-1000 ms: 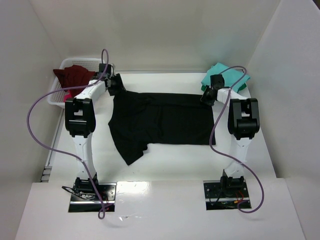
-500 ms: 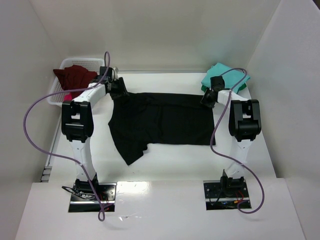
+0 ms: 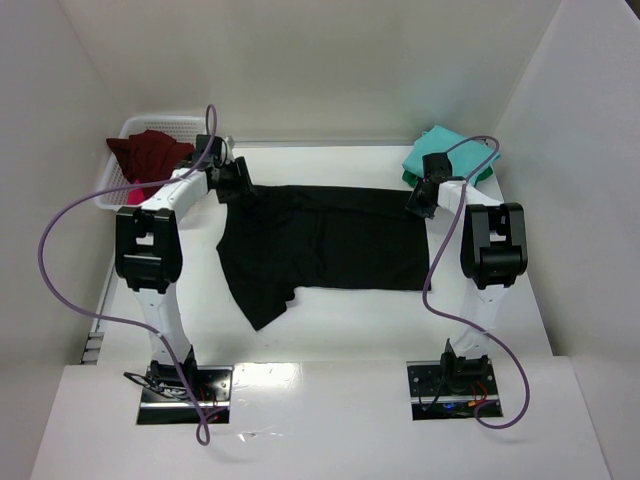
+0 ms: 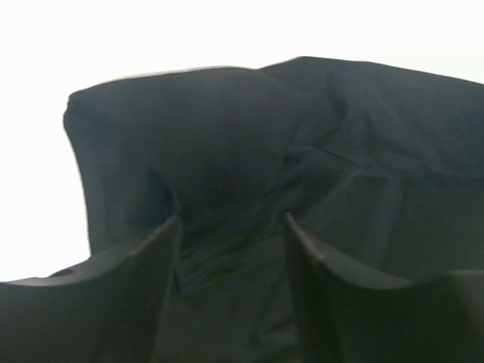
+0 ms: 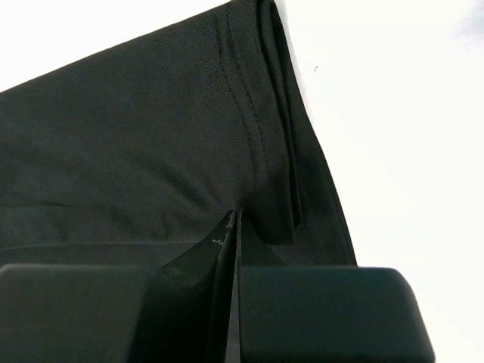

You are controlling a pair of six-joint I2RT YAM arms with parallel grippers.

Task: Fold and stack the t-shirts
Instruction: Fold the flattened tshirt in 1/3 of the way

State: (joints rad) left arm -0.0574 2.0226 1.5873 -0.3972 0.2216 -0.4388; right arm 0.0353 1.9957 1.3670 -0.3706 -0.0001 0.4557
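left gripper (image 4: pixel 231 221) — jaws are held apart over a bunched corner of the black t-shirt (image 3: pixel 330 245) | right gripper (image 5: pixel 235 218) — jaws are closed, hem edge is pinched

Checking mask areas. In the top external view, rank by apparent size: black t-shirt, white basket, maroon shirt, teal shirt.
1. black t-shirt, by far the largest.
2. white basket.
3. maroon shirt and teal shirt: these look about alike and both are partly hidden, so they are not ranked against each other.

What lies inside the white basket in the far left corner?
A maroon t-shirt lies heaped in the basket. Something bright pink shows beside the cloth.
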